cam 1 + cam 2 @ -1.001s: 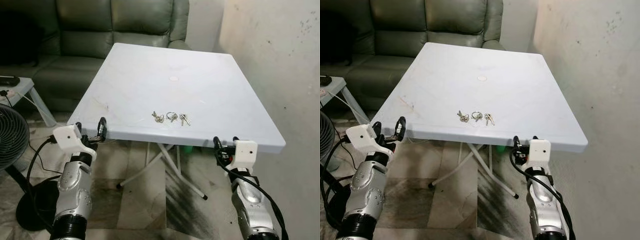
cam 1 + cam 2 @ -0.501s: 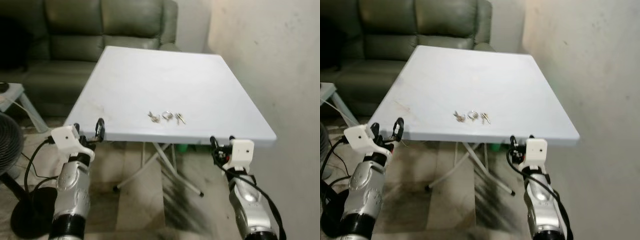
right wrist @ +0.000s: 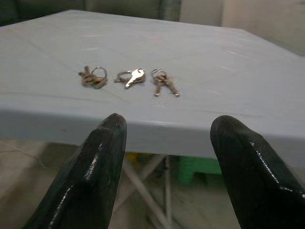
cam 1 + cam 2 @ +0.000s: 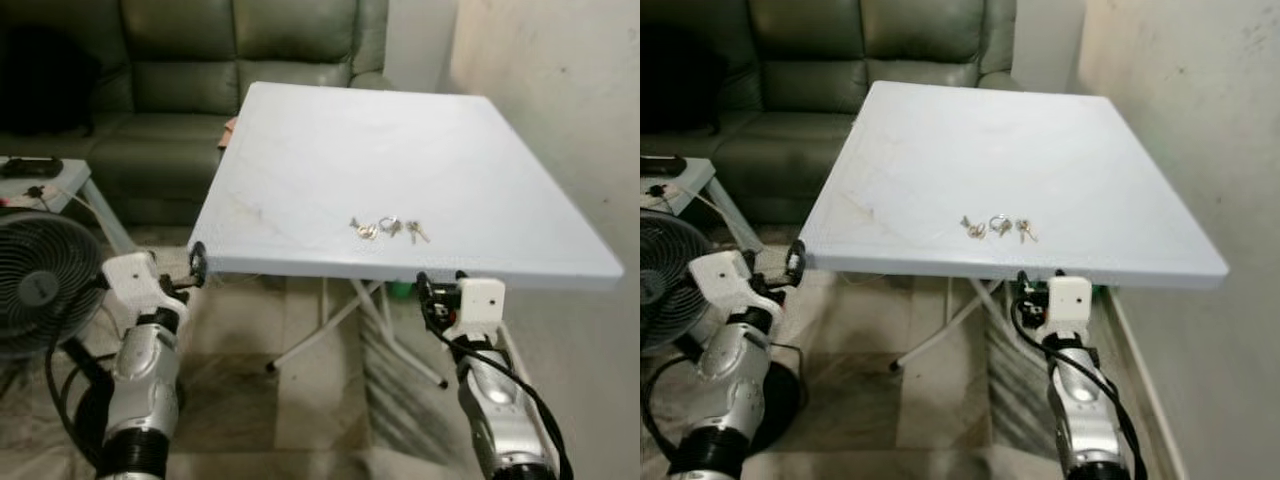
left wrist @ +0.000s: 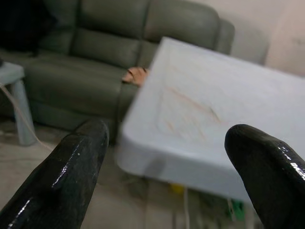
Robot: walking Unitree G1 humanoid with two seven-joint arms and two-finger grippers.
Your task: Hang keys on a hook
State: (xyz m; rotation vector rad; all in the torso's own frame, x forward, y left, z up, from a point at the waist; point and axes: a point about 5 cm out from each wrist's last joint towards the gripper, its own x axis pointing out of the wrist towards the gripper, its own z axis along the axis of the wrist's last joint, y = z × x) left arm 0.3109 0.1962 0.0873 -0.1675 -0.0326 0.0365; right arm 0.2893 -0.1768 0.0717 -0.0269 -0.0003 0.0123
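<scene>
Three small bunches of keys (image 4: 389,228) lie in a row on the white folding table (image 4: 400,150), near its front edge. They also lie just ahead in the right wrist view: left bunch (image 3: 93,78), middle bunch (image 3: 129,77), right bunch (image 3: 164,83). My right gripper (image 4: 440,289) hangs open just below and in front of the table edge, slightly right of the keys, empty. Open and empty too, my left gripper (image 4: 196,265) is at the table's front left corner, well left of the keys.
A green leather sofa (image 4: 200,60) stands behind the table. A floor fan (image 4: 40,290) and a small side table (image 4: 50,180) are at the left. A plastered wall (image 4: 580,110) runs close along the right. Crossed white legs (image 4: 340,320) are under the table.
The camera has shifted, so the table and keys now sit further right in the picture. The keys have not moved on the table. Both grippers stay open by the front edge.
</scene>
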